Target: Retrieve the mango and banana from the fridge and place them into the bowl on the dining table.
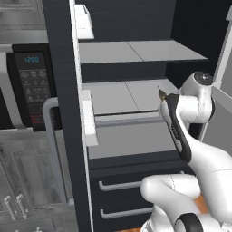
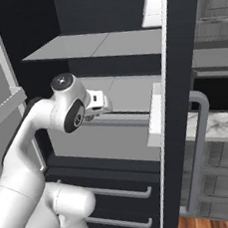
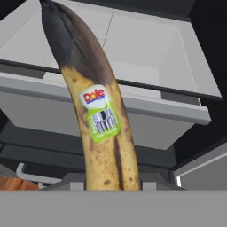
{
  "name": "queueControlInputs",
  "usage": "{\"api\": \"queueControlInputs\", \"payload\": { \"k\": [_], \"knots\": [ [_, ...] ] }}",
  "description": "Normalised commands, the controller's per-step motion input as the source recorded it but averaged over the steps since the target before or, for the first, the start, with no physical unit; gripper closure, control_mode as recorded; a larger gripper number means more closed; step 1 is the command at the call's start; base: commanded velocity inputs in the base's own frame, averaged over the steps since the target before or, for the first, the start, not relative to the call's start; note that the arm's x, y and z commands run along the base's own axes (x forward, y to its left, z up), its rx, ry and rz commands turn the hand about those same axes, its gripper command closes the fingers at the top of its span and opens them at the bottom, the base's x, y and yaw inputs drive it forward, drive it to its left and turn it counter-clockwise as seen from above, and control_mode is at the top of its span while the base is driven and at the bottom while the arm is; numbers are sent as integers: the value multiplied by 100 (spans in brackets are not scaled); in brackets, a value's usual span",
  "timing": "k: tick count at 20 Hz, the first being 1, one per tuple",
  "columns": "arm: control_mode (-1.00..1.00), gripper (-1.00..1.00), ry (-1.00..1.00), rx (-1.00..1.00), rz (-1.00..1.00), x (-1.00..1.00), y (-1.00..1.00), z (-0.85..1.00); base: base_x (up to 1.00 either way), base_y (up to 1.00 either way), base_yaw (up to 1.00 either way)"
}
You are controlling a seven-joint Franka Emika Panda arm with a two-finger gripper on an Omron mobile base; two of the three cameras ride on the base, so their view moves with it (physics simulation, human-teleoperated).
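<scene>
Hand (image 2: 106,103) is clamped narrow on the slim yellow banana with brown patches and a blackened tip (image 3: 95,115). Hand view: the fruit rises from between the fingertips at the bottom edge and runs up to the top left of that view, with a Dole sticker and a green barcode label about midway. Fingertips themselves are hidden under the fruit and the bottom edge, so contact points can't be made out.

Left base view: only the dark stem end of the banana (image 1: 161,94) pokes out above the white wrist, in front of the middle shelf.

The tall dark navy fridge (image 1: 68,113) stands with its doors open. The left door's edge and its white door bins (image 1: 89,118) are near the camera; its long silver bar handle (image 1: 53,149) is on the outside face. Inside are light grey shelves (image 2: 103,44); the hand sits at the front edge of the middle shelf (image 1: 127,95), over the grey ledge below it. Two lower drawers with silver bar pulls (image 1: 120,185) are shut beneath.

Black microwave with a lit display (image 1: 31,86) sits left of the fridge door. On the other side, a strip of white grey-veined marble worktop (image 2: 215,124) shows past the door, with grey cabinets under it.
</scene>
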Motion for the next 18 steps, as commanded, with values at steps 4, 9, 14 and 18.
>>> {"api": "queueControlInputs", "payload": {
  "k": [4, 9, 14, 18],
  "knots": [
    [-100, 100, 9, 0, 11, -87, -1, 3, 0, 0, 0],
    [-100, 100, 1, 0, 11, -64, 0, 0, 0, 0, 0],
    [-100, 100, 0, 0, 13, -44, 0, 0, 0, 0, 0],
    [100, 100, 0, 0, 0, 0, 0, 0, -58, 2, 17]
  ]
}}
